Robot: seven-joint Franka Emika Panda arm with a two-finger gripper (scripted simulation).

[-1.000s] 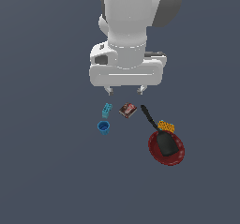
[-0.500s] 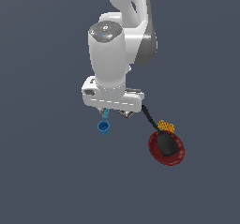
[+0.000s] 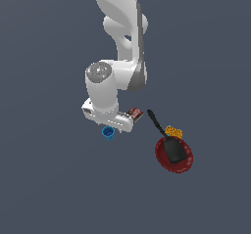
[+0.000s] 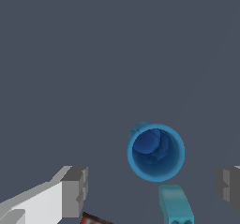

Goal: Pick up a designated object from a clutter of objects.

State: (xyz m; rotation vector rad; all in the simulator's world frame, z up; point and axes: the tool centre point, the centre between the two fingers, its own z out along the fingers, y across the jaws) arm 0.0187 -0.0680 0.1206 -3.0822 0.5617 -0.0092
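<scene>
A white robot arm hangs low over a dark grey counter [image 3: 49, 189]. Its gripper [image 4: 152, 190] is spread wide and holds nothing. The small blue cup [image 4: 155, 152] stands upright, mouth up, just ahead of the gap between the fingers [image 4: 75, 190]. A teal studded block [image 4: 176, 206] lies between the fingers, just beside the cup. To grasp well, the gripper should likely centre over the cup, straddling its rim, and keep clear of the block before closing.
</scene>
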